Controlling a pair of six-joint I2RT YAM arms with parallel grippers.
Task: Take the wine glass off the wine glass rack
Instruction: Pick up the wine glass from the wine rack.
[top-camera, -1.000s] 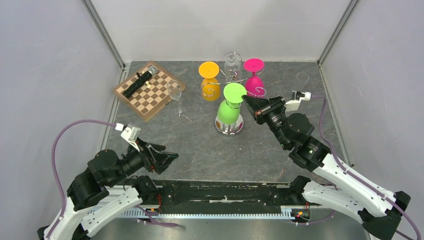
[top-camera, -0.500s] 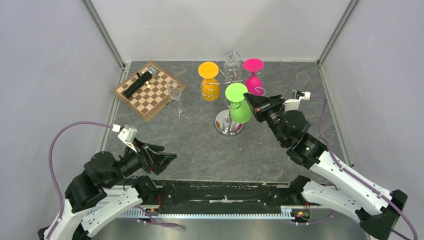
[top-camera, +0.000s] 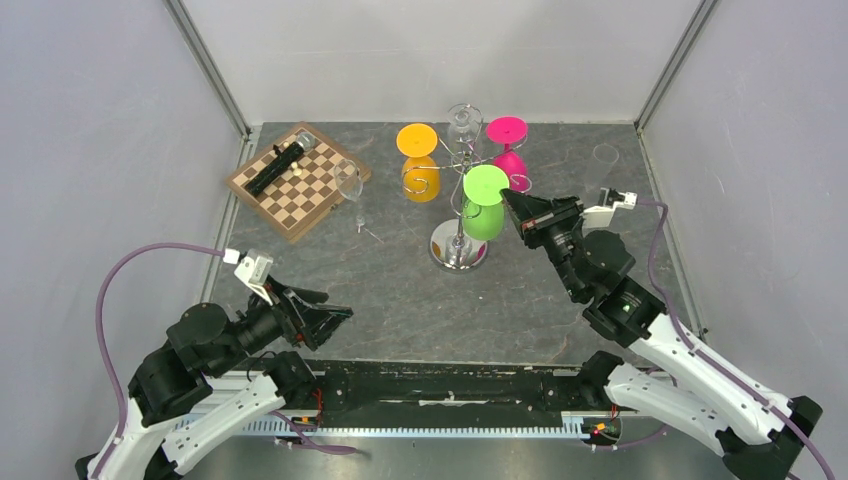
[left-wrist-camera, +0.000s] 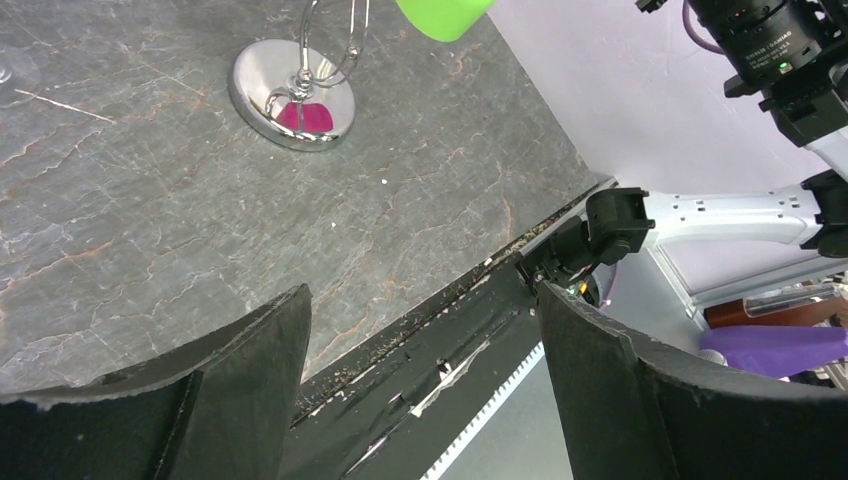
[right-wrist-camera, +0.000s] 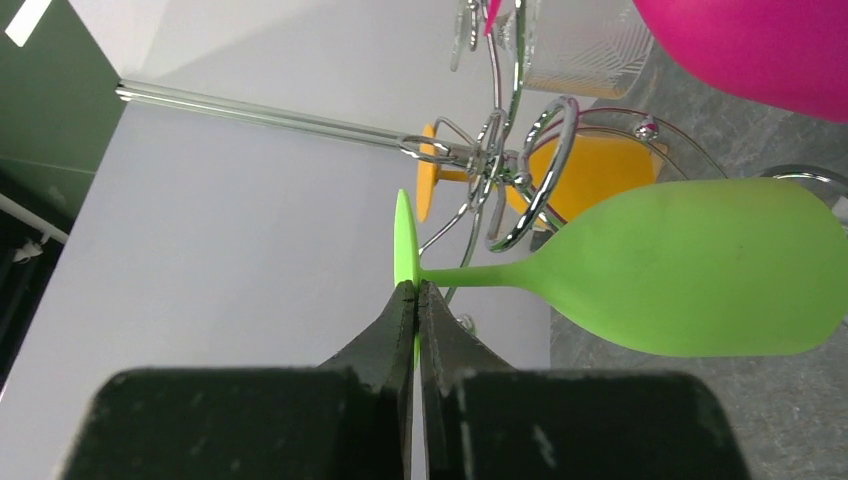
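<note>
Right wrist: pincer (right-wrist-camera: 412, 298) on wine glass (right-wrist-camera: 690, 268)

Lime-green wine glass (top-camera: 484, 210) hangs bowl-down, foot up, at 5 o'clock of chrome wine glass rack (top-camera: 446, 246) top.

The top view is bright and evenly lit, with no hard shadows; the bench (top-camera: 400, 290) shows only faint, soft shade under the rack (top-camera: 458, 248). Its chrome wire glints. In the left wrist view the stone is sharp, the rack's base mirrors a pink patch, and the left pincer (left-wrist-camera: 420, 300) near the lens is dark and soft. In the right wrist view the right pincer (right-wrist-camera: 416, 300) is a blurred black mass, the green glass (right-wrist-camera: 690, 270) is crisp, and the pale wall (right-wrist-camera: 250, 230) is nearly washed out.
</note>
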